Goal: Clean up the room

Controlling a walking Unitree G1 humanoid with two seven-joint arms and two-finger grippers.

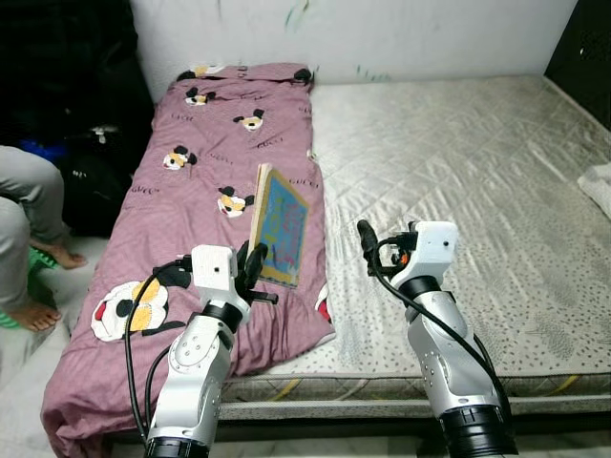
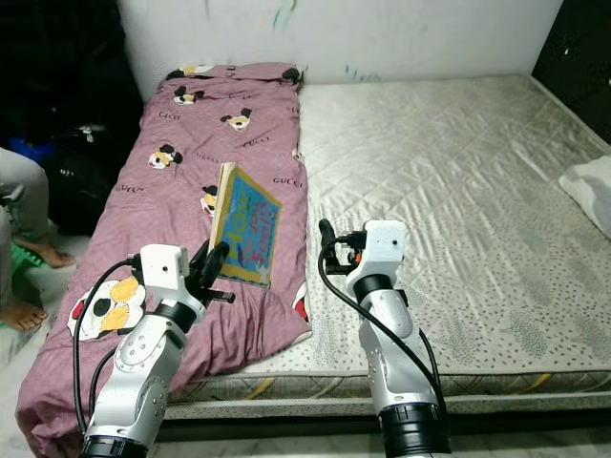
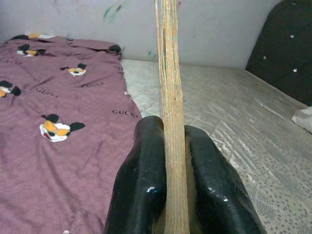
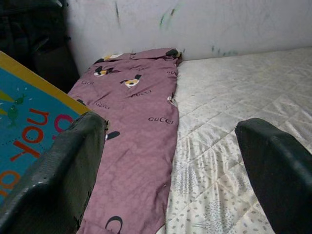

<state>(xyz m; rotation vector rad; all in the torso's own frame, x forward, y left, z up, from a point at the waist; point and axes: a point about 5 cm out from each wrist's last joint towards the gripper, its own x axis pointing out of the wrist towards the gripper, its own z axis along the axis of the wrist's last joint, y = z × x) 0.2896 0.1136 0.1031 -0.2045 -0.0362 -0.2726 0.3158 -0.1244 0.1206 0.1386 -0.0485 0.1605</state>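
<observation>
At the far left, a seated person's grey-trousered legs (image 1: 24, 205) and bare feet (image 1: 38, 315) rested on the floor beside the bed. Next came a mauve blanket (image 1: 205, 143) printed with cartoon mouse faces, spread along the left strip of the mattress (image 1: 458, 162) and hanging over its near edge.

The robot's left arm (image 1: 196, 367) rose from the bottom of the head view, bent forward at the wrist above the blanket's near end. The left gripper (image 1: 254, 270) was clenched on a thin book (image 1: 279, 225), its two black fingers (image 3: 146, 190) pressing the lower edge from either side, as the wrist view showed with the page block wedged between them. The book stood on edge above the blanket, lifted clear of it, its long axis running up and away from the gripper toward the wall. Its blue cover faced right, toward the other arm, and its yellowish page edges faced left.

To the right, the right arm (image 1: 444, 353) reached up over the bare quilted mattress. The right gripper (image 4: 170, 161) was released, its fingers (image 4: 58, 170) spread wide apart and holding nothing, pointing toward the wall. At the far right edge lay a white cloth (image 1: 597, 186), with a dark headboard (image 1: 582, 48) above it.
</observation>
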